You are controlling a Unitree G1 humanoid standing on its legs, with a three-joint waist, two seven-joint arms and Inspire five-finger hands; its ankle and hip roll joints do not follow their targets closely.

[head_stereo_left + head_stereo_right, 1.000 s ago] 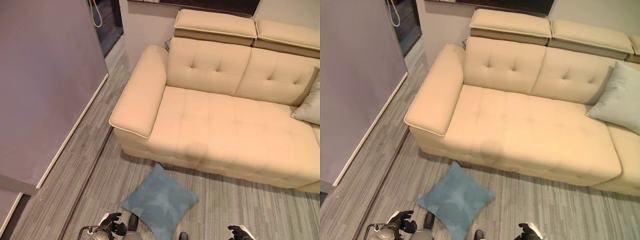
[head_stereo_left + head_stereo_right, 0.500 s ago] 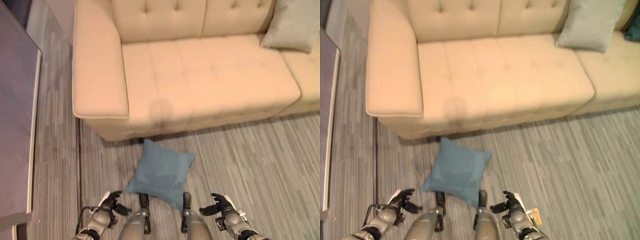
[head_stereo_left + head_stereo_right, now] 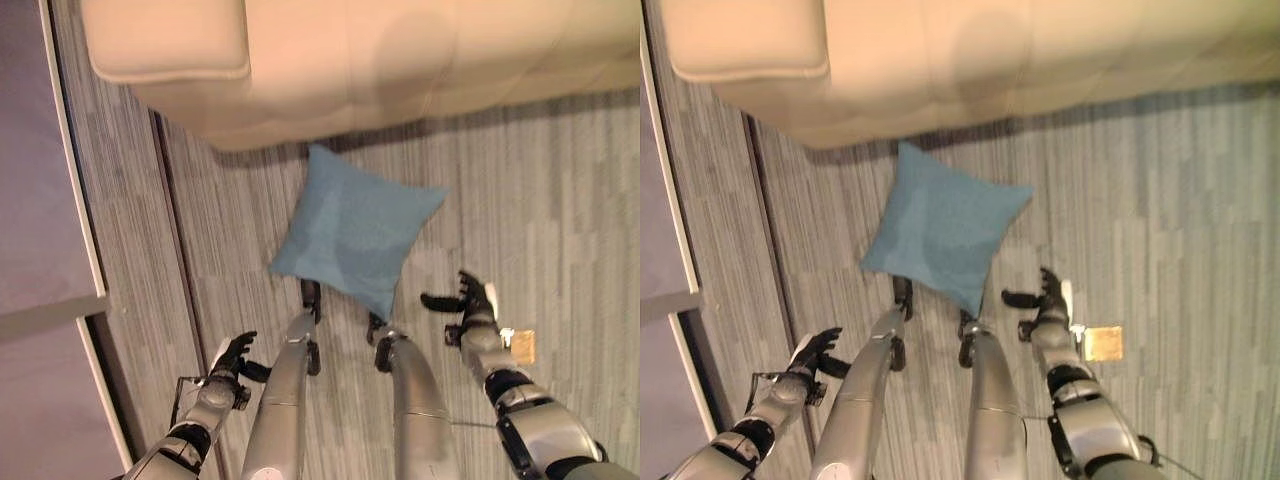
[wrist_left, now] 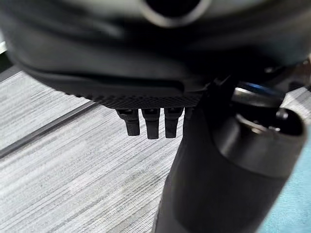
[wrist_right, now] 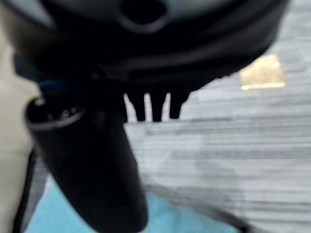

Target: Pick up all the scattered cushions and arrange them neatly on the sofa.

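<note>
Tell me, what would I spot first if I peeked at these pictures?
A blue cushion lying on the grey striped floor, right in front of the big cream sofa. The robot's left hand and right hand hang open on either side of it, touching nothing.

Blue cushion: lies flat on grey striped carpet, one corner just beside the front base of the beige sofa. Left hand and right hand: fingers relaxed, empty, hovering near the cushion's near side. Small tan square: on carpet beside the right hand.
</note>
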